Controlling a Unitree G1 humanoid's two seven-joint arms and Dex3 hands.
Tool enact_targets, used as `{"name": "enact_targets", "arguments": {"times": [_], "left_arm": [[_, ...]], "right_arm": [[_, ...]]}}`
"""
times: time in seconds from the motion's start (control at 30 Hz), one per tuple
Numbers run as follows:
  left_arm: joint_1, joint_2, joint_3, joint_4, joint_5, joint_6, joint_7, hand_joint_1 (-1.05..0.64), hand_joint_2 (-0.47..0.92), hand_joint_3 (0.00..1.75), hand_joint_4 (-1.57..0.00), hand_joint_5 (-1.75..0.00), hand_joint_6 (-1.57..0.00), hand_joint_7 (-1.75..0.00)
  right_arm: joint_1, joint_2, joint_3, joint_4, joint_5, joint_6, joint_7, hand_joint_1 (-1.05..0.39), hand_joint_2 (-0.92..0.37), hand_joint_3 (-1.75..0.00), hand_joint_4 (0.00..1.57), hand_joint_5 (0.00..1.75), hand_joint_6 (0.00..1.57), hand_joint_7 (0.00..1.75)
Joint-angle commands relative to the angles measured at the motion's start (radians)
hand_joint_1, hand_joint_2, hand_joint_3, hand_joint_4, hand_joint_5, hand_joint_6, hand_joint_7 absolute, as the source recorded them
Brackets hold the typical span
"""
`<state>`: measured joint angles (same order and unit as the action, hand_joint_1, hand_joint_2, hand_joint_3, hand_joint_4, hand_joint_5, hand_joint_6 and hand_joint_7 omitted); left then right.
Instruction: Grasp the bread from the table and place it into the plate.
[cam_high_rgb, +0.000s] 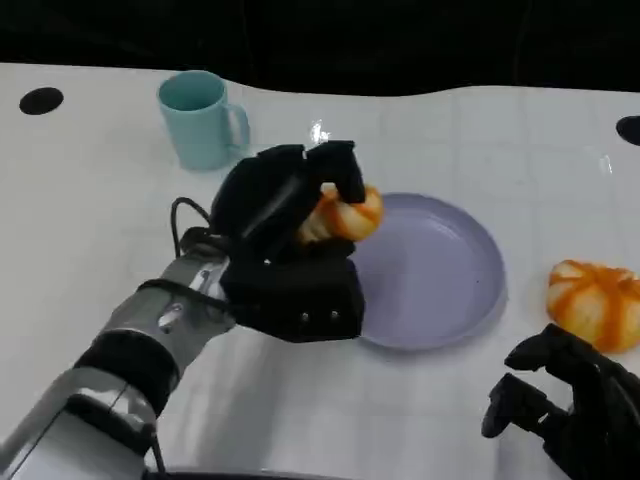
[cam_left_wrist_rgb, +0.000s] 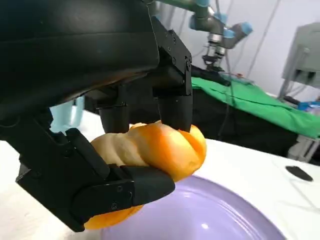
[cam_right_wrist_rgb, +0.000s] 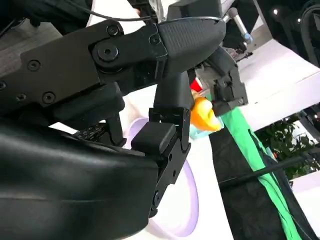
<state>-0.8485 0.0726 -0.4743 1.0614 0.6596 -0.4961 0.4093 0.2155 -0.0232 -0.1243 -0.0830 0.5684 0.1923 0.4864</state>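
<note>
Two orange-and-cream twisted bread rolls: one bread roll (cam_high_rgb: 340, 214) in the fingers of the left hand (cam_high_rgb: 285, 245) above the left rim of the plate, a second bread roll (cam_high_rgb: 594, 302) lying on the table to the right of the plate. One round lavender plate (cam_high_rgb: 440, 275). One light teal ceramic mug (cam_high_rgb: 203, 118) with a handle, standing at the back left. Two black many-fingered hands: the left, plus the right hand (cam_high_rgb: 565, 395) at the lower right, just near the second roll. One white table (cam_high_rgb: 90, 220). Two dark round spots on the tabletop, one at the far left edge (cam_high_rgb: 41, 100), one at the far right edge (cam_high_rgb: 630, 128).
</note>
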Motion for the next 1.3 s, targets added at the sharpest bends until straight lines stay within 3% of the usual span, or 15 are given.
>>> {"name": "enact_targets", "arguments": {"times": [0.03, 0.5, 0.63, 0.67, 0.7, 0.83, 0.9, 0.93, 1.07, 1.3], "left_arm": [[-0.034, -0.020, -0.019, 0.028, 0.008, -0.009, -0.010, -0.20, 0.51, 1.19, -0.89, -1.75, -0.67, -1.75], [-0.099, -0.117, -0.080, 0.144, 0.033, -0.008, 0.004, -0.23, 0.52, 1.13, -0.93, -1.75, -0.72, -1.75], [-0.106, -0.125, -0.067, 0.166, 0.010, -0.014, -0.058, -0.22, 0.56, 1.09, -0.88, -1.75, -0.70, -1.75], [-0.106, -0.125, -0.060, 0.168, 0.000, -0.021, -0.082, -0.22, 0.60, 1.05, -0.81, -1.62, -0.70, -1.52], [-0.109, -0.125, -0.054, 0.169, -0.010, -0.022, -0.111, -0.22, 0.62, 1.03, -0.79, -1.57, -0.71, -1.43], [-0.127, -0.119, -0.059, 0.166, -0.018, 0.010, -0.220, -0.33, 0.88, 0.38, -0.63, -1.03, -0.61, -0.64], [-0.133, -0.115, -0.069, 0.163, -0.007, 0.025, -0.250, -0.37, 0.91, 0.30, -0.55, -0.82, -0.56, -0.38], [-0.138, -0.113, -0.079, 0.162, 0.003, 0.036, -0.268, -0.45, 0.92, 0.30, -0.41, -0.71, -0.47, -0.26], [-0.155, -0.107, -0.109, 0.156, 0.023, 0.082, -0.352, -0.67, 0.92, 0.45, -0.08, -0.50, -0.24, -0.09], [-0.157, -0.100, -0.124, 0.136, 0.024, 0.113, -0.416, -0.88, 0.92, 0.65, 0.00, -0.18, -0.13, -0.01]], "right_arm": [[0.009, -0.008, -0.006, 0.000, -0.003, -0.022, 0.015, -0.50, -0.92, -0.26, 0.73, 1.53, 0.80, 1.03], [0.012, -0.012, -0.008, -0.011, 0.008, -0.005, 0.018, -0.51, -0.92, -0.23, 0.75, 1.49, 0.82, 1.01], [0.015, -0.013, -0.008, -0.026, 0.010, 0.014, 0.006, -0.51, -0.92, -0.21, 0.74, 1.51, 0.82, 1.02], [0.015, -0.013, -0.008, -0.029, 0.011, 0.019, 0.005, -0.51, -0.92, -0.21, 0.73, 1.51, 0.82, 1.02], [0.016, -0.013, -0.009, -0.033, 0.011, 0.024, 0.002, -0.51, -0.92, -0.21, 0.73, 1.51, 0.82, 1.02], [0.015, -0.013, -0.009, -0.036, 0.009, 0.025, 0.005, -0.50, -0.92, -0.21, 0.71, 1.55, 0.80, 1.05], [0.016, -0.013, -0.009, -0.035, 0.007, 0.022, 0.006, -0.50, -0.92, -0.21, 0.71, 1.56, 0.80, 1.06], [0.016, -0.013, -0.009, -0.034, 0.007, 0.021, 0.008, -0.50, -0.92, -0.21, 0.71, 1.56, 0.79, 1.06], [0.015, -0.013, -0.009, -0.033, 0.003, 0.020, 0.004, -0.50, -0.92, -0.22, 0.71, 1.56, 0.79, 1.08], [0.016, -0.010, -0.011, -0.034, 0.010, 0.026, 0.002, -0.50, -0.92, -0.22, 0.71, 1.56, 0.78, 1.08]]}}
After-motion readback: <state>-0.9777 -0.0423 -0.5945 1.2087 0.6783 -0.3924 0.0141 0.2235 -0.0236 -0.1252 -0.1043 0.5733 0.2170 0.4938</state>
